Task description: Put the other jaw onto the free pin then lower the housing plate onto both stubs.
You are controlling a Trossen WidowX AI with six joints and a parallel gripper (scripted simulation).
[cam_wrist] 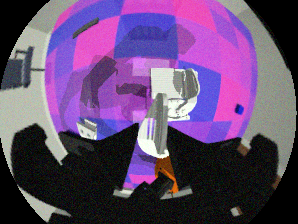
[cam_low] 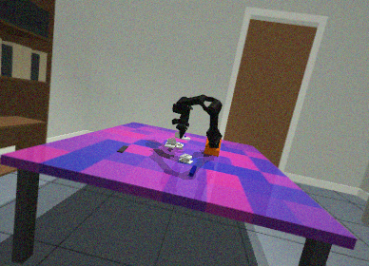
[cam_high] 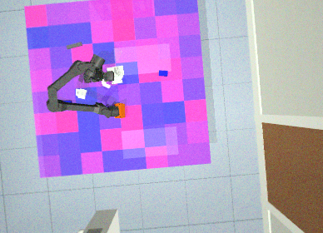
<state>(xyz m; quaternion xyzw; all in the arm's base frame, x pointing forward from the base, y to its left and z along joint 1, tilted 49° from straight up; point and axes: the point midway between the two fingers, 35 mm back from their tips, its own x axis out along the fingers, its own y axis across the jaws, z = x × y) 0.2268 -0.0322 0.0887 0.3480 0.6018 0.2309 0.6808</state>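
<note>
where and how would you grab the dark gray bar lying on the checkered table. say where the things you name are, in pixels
Probably best at mid-length, coming straight down from above and closing across its narrow width. The dark gray bar [cam_high: 75, 45] [cam_low: 122, 149] [cam_wrist: 87, 26] is long, slim and lies flat, so its long sides look like the natural grip.

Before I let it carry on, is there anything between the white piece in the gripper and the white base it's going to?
Nothing visible stands between the held white piece and the white base. The smaller white part sits off to one side.
</note>
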